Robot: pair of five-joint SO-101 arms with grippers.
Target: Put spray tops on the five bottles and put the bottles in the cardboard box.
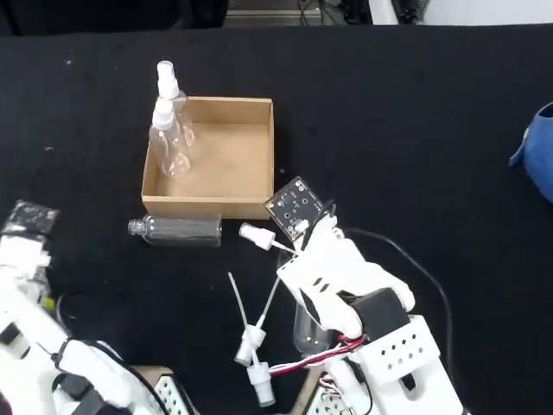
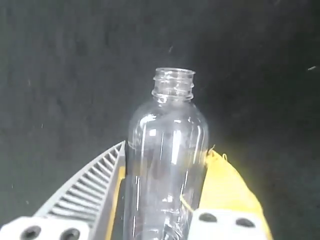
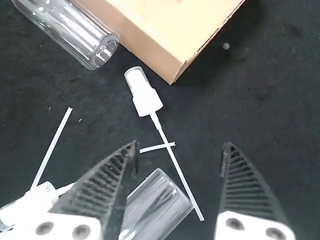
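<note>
Your left gripper point(image 2: 167, 149) is pinching the held bottle point(image 2: 167, 167) by its lower body. The grey ribbed finger point(image 2: 95, 185) presses one side and the yellow-taped finger point(image 2: 225, 185) the other. The open, uncapped neck points away from the wrist, over the black table point(image 2: 60, 75).

Your right gripper point(image 3: 180, 145) hangs with its jaws spread wide, gripping nothing. The spray top point(image 3: 142, 95) lies on the table just past the fingertips, and its head is near the corner of the box point(image 3: 170, 30). Its thin tube runs back into the gap between the jaws, ending nearer the finger point(image 3: 105, 185) away from the bottle than the other, and touches neither. A short loose bit of tube point(image 3: 157, 147) lies across it. The end of a third bottle point(image 3: 157, 205) lies deeper in the gap, close against the other finger.

From above, this third bottle point(image 1: 307, 328) is partly under your right arm point(image 1: 346, 285). A lying bottle point(image 1: 177, 228) with no top rests along the near wall of the box point(image 1: 212, 206). Two capped bottles point(image 1: 170, 147) stand at the box's far left corner; you cannot tell whether the farther one is inside. Two spare tops point(image 1: 249, 346) lie near the table's front edge, left of the right arm.
</note>
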